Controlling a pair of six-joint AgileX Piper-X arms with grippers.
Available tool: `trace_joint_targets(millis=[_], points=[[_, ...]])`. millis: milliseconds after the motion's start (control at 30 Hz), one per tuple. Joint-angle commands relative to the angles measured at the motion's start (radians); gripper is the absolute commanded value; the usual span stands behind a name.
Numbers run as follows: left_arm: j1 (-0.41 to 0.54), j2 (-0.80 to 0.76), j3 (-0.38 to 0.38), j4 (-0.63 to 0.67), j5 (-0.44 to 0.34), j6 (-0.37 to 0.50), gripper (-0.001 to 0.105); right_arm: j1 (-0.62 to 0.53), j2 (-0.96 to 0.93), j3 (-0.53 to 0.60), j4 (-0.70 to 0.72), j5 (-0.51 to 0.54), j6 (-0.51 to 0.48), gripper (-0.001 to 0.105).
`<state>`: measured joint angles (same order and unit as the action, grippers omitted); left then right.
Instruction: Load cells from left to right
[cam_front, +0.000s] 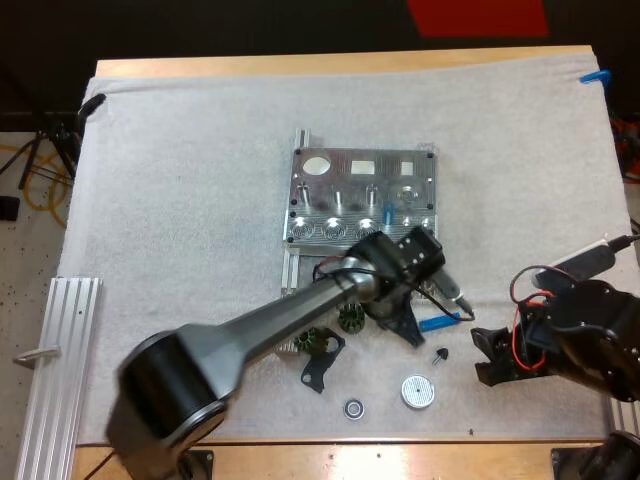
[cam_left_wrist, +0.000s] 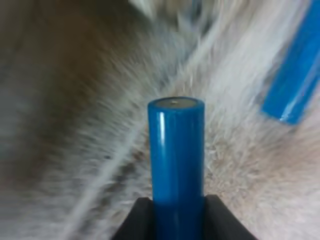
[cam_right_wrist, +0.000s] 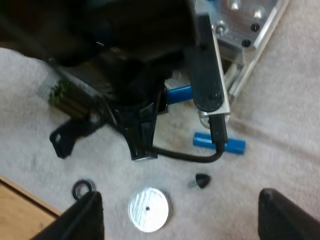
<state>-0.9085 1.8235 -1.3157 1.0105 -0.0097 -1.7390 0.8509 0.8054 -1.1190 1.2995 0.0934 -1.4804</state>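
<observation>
The left gripper's (cam_left_wrist: 176, 212) black fingers (cam_left_wrist: 137, 222) clamp a bright blue cylindrical cell (cam_left_wrist: 176, 150) from both sides, its long axis running straight out past the tips. A second blue cell (cam_left_wrist: 292, 75) lies loose on the white mat (cam_left_wrist: 100, 150) just beyond. The machined metal fixture (cam_front: 360, 195) sits close by this reaching arm's wrist. The right gripper (cam_front: 487, 355), spread and empty, hangs farther off.

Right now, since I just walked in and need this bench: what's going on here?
The left end effector is shut on a blue cell, just on the near side of the metal fixture. The right end effector is open at the right of the mat. A spare blue cell lies between them.
</observation>
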Motion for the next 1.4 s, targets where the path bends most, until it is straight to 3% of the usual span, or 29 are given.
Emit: trace_joint_targets(millis=[0,300,533,833,1000,1167,1367], points=[[0.001,-0.061,-0.009,-0.012,-0.018,0.018,0.0,0.002,-0.001,-0.004,-0.026,-0.007,0.004,0.063],[0.01,-0.265,0.023,-0.029,-0.018,0.107,0.0,0.002,-0.001,-0.007,-0.115,0.076,0.139,0.063],[0.046,-0.436,0.157,-0.044,-0.018,0.155,0.0,-0.063,-0.001,-0.033,-0.134,0.078,0.159,0.063],[0.044,-0.669,0.25,-0.049,0.081,0.264,0.0,-0.184,0.048,-0.033,-0.159,-0.077,0.105,0.063],[0.047,-0.757,0.295,-0.047,0.086,0.298,0.0,-0.188,0.101,-0.033,-0.188,-0.164,0.085,0.063],[0.047,-0.827,0.327,-0.044,0.205,0.348,0.0,-0.188,0.17,-0.033,-0.227,-0.265,0.063,0.063],[0.047,-0.87,0.333,-0.04,0.23,0.364,0.0,-0.188,0.23,-0.033,-0.239,-0.39,0.042,0.063]])
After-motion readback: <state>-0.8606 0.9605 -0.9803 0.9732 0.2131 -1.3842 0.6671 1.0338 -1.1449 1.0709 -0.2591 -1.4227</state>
